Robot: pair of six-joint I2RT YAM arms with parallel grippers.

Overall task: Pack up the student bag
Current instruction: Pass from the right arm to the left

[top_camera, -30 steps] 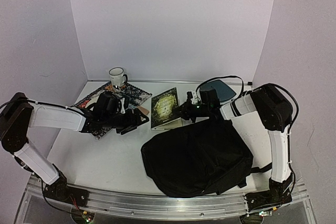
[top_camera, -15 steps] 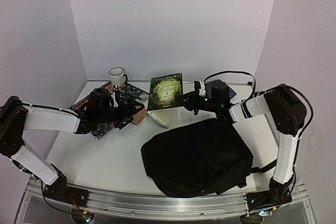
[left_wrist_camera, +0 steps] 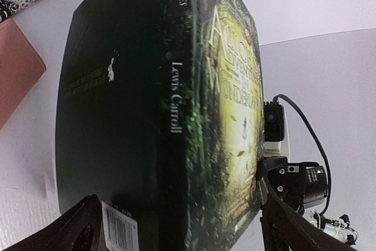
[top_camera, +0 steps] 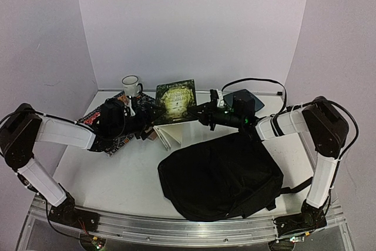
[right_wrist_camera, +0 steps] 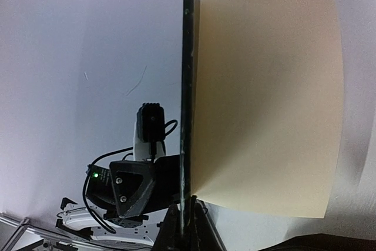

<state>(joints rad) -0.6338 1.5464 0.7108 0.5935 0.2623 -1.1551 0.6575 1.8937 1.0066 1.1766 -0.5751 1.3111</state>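
Note:
The student bag [top_camera: 220,176], a floppy black backpack, lies flat at the near right. A dark green book [top_camera: 176,99] hangs tilted above the table's middle, its cream pages [top_camera: 167,137] sagging open below. My right gripper [top_camera: 202,111] is shut on the edge of its front cover, seen edge-on in the right wrist view between the jaws [right_wrist_camera: 188,204], beside a cream page [right_wrist_camera: 264,98]. My left gripper [top_camera: 148,126] stands open at the book's left side. In the left wrist view the book [left_wrist_camera: 158,104] fills the frame, with the left gripper [left_wrist_camera: 182,230] spread wide on either side of it.
A white mug [top_camera: 130,85] stands at the back left. A floral patterned pouch [top_camera: 114,136] lies under my left arm, with a pink flat item [left_wrist_camera: 17,72] beside it. A dark-teal pad [top_camera: 247,99] and a black cable [top_camera: 258,82] sit at the back right.
My right gripper has lifted the book by its cover and carried it left, so the pages fell open. My left gripper stayed in about the same place.

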